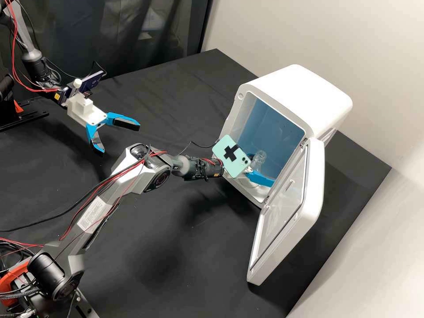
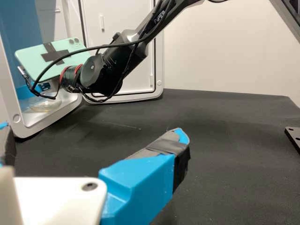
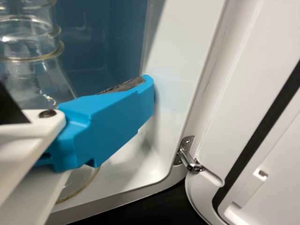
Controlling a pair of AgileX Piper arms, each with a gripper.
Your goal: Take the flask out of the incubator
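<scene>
The white incubator (image 1: 304, 95) stands at the bench's right with a blue interior and its door (image 1: 289, 207) swung open. A clear glass flask (image 1: 259, 157) stands upright on the chamber floor near the front opening. It is also in the right wrist view, flask (image 3: 29, 56), and in the left wrist view, flask (image 2: 44, 104). My right gripper (image 1: 260, 173) is inside the chamber at the flask's body, with a teal phone (image 1: 232, 155) on its wrist. My left gripper (image 1: 115, 132) hovers open and empty over the bench far to the left.
The open door hangs down to the right of the opening, its hinge (image 3: 190, 157) close to my right gripper. The right arm (image 1: 145, 170) stretches across the middle of the black bench (image 1: 185, 247). Cables (image 1: 31, 84) trail at the left edge.
</scene>
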